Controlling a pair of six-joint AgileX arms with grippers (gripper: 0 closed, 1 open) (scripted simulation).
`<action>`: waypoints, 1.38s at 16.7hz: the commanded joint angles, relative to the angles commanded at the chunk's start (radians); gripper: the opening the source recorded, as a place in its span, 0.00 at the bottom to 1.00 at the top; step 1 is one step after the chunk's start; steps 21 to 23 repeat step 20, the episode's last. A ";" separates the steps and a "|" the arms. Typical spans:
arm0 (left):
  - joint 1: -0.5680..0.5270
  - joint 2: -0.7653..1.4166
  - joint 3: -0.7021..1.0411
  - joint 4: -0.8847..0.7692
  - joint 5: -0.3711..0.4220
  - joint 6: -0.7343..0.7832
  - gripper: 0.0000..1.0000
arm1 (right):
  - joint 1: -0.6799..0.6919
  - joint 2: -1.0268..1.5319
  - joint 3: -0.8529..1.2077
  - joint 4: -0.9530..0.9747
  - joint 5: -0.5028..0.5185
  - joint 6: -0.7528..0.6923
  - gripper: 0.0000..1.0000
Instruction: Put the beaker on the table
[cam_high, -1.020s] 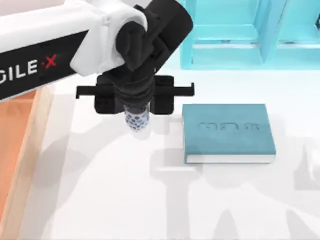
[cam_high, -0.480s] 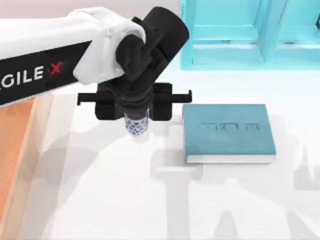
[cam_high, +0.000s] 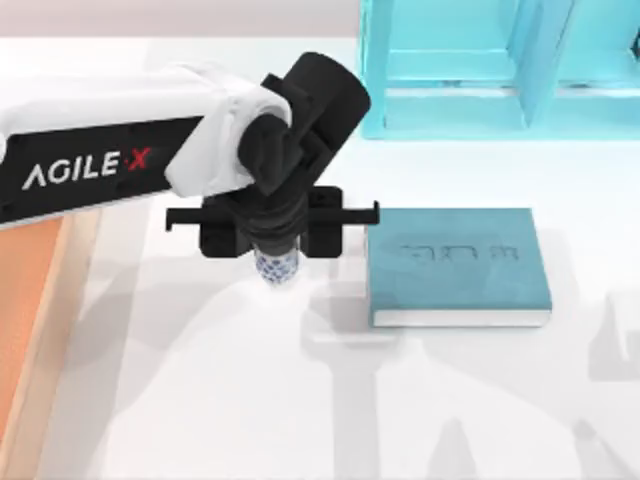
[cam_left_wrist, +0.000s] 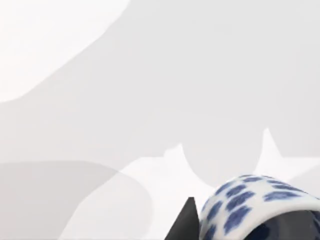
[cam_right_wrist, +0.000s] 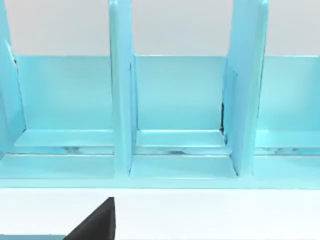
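The small white blue-speckled cylindrical beaker (cam_high: 276, 266) sits under the left gripper (cam_high: 274, 262) near the glossy white table's (cam_high: 300, 400) middle, left of the teal hardcover book (cam_high: 456, 265). The teal partitioned rack (cam_high: 500, 70) stands along the far edge, the orange wooden tray (cam_high: 25, 320) at the left edge.

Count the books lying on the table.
1: a teal book lies flat on the table, to the right of the beaker held in the left gripper. The arm may hide a little of the table.

The beaker (cam_high: 276, 267) in the left gripper (cam_high: 274, 262) looks smooth and shiny, like glazed china. Under it the table (cam_high: 200, 400) is glossy. The book (cam_high: 457, 262) beside it looks matt, like cloth.
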 joint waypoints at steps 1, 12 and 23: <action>0.000 0.000 0.000 0.000 0.000 0.000 0.00 | 0.000 0.000 0.000 0.000 0.000 0.000 1.00; 0.000 0.000 0.000 0.000 0.000 0.000 0.83 | 0.000 0.000 0.000 0.000 0.000 0.000 1.00; 0.000 0.000 0.000 0.000 0.000 0.000 1.00 | 0.000 0.000 0.000 0.000 0.000 0.000 1.00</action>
